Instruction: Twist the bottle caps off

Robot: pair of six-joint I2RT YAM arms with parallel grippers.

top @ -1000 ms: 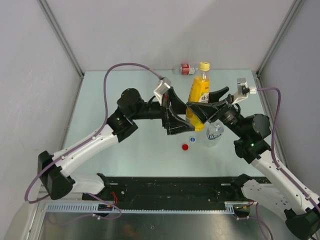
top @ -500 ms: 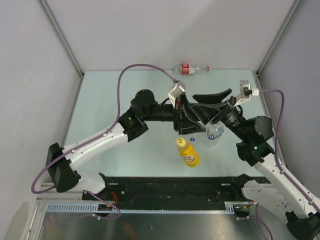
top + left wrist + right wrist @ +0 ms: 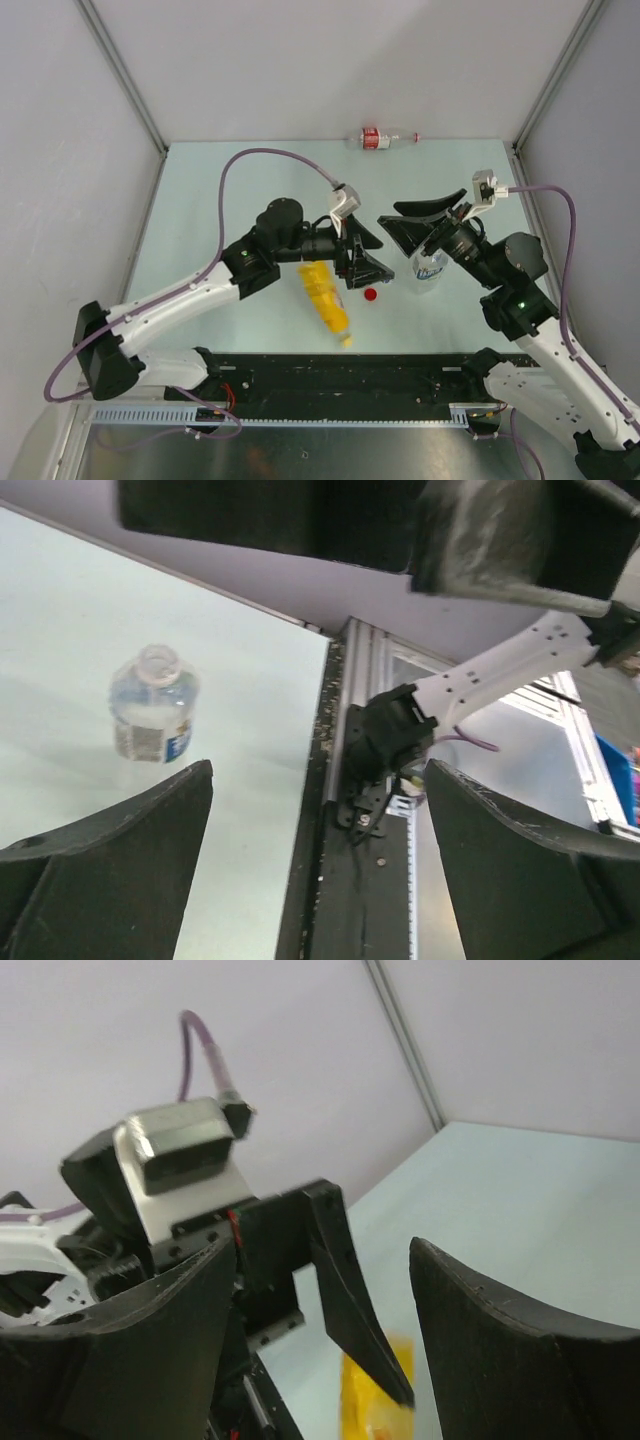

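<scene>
The yellow bottle (image 3: 324, 296) is tilted in mid-air above the table, its cap end (image 3: 346, 341) pointing at the near edge; it is blurred. My left gripper (image 3: 372, 258) is open and empty just right of it. The red cap (image 3: 371, 294) lies loose below that gripper. The short clear bottle (image 3: 430, 267) stands uncapped, also in the left wrist view (image 3: 150, 706). My right gripper (image 3: 396, 222) is open and empty above and left of it. The slim red-label bottle (image 3: 385, 138) lies at the back edge. The blue cap is hidden. The right wrist view shows the yellow bottle (image 3: 372, 1400) under the left gripper's fingers (image 3: 350, 1300).
The black rail (image 3: 340, 375) and the arm bases run along the near edge of the table. Grey walls close the left, back and right sides. The left arm's purple cable (image 3: 262, 155) arcs over the left half of the table.
The yellow bottle stood upright between both grippers; it has dropped and is now in mid-air near the front edge. My left gripper has moved down. My right gripper has barely moved.
</scene>
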